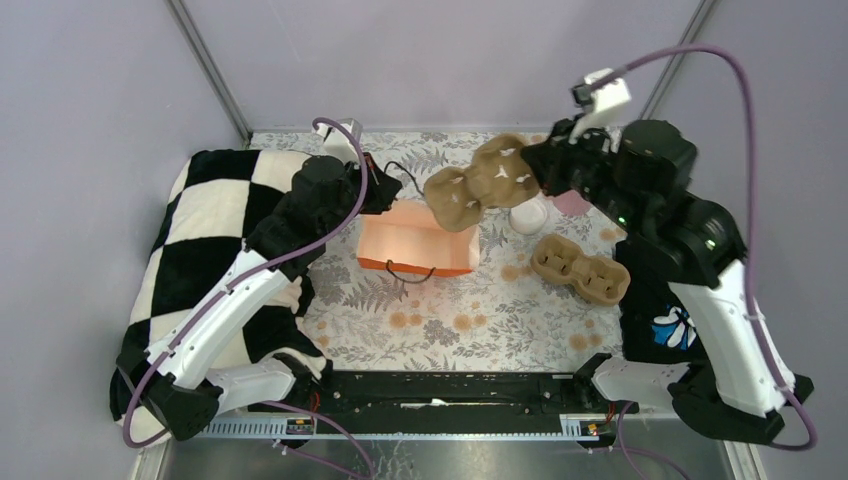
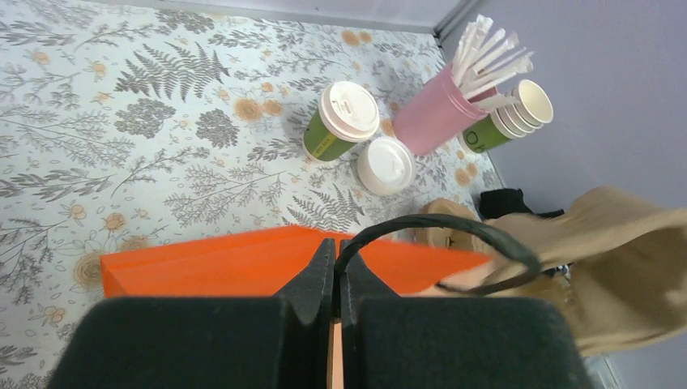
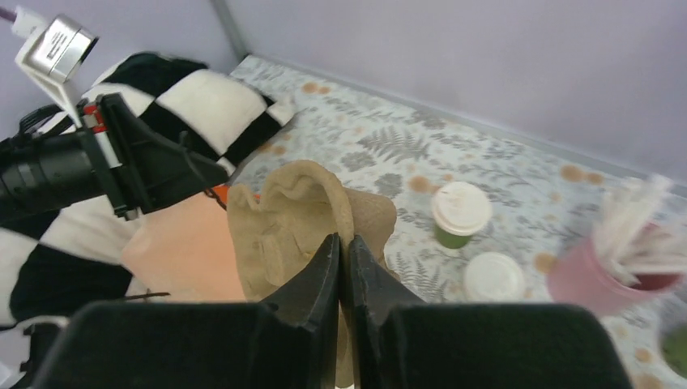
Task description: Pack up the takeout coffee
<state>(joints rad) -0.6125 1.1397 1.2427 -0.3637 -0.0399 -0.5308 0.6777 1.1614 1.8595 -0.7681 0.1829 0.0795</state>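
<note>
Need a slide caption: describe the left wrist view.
Left pincer shut on a black handle of the orange bag; lidded takeout coffee standing beyond, brown cup carrier at right.

There is 1 white-lidded takeout cup [image 2: 340, 121], showing its green side, and a low stack of white lids. There is 1 stack of lidless green cups [image 2: 531, 104], its rims too close together to count. 1 pink holder [image 2: 433, 117] carries white wrapped straws [image 2: 486, 49], too many to count. There are 2 brown pulp cup carriers, a carrier [image 1: 470, 190] and a carrier [image 1: 580, 268]. 1 orange paper bag [image 1: 415, 240] has 2 black handles [image 1: 408, 272]. There is 1 black-and-white checked cloth [image 1: 210, 215]. There are 2 robot arms, the left arm [image 1: 235, 295] and the right arm [image 1: 715, 320].
</note>
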